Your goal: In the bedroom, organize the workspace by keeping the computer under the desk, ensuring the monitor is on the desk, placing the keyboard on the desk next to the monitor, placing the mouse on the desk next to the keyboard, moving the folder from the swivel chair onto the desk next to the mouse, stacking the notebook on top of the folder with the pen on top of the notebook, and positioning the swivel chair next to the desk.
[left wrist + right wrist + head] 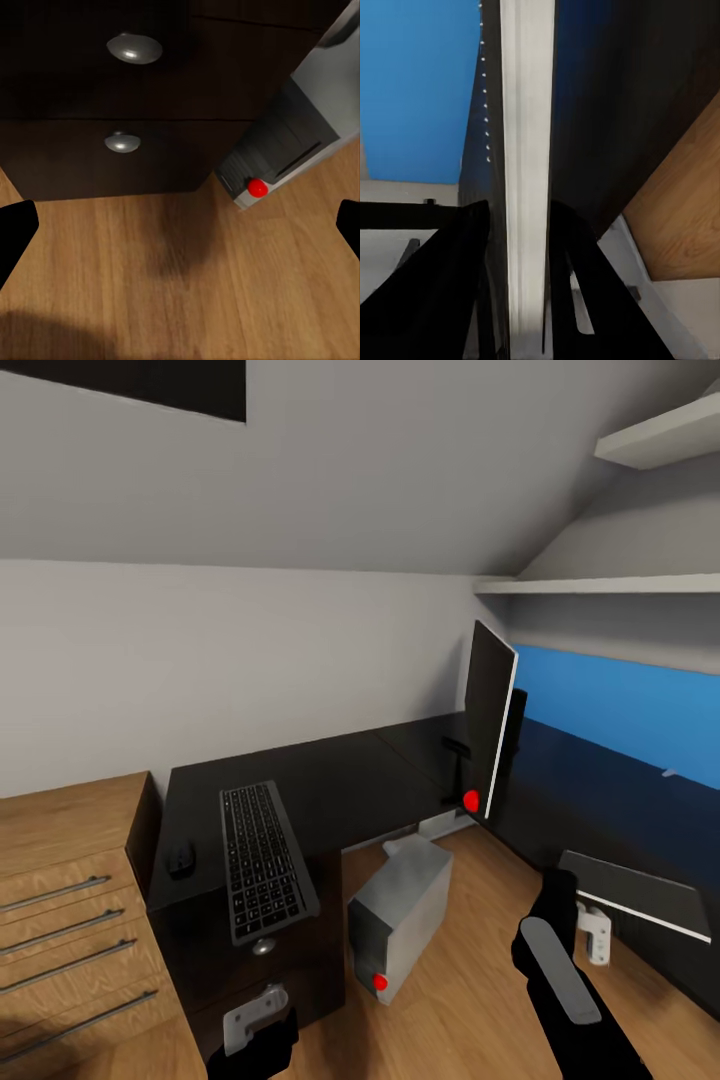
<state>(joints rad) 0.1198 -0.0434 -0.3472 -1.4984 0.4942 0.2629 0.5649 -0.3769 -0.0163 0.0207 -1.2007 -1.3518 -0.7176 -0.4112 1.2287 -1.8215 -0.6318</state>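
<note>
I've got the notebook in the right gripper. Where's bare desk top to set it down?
Widest bare patch: the desk top between the keyboard and the monitor. Another bare stretch lies beyond the monitor, on the right gripper side. Crowded: the left end, where the mouse sits beside the keyboard.

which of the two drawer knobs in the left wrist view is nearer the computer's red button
The lower, smaller-looking knob. It sits level with the computer front, closer to the red button; the upper knob is farther up the black drawers.
</note>
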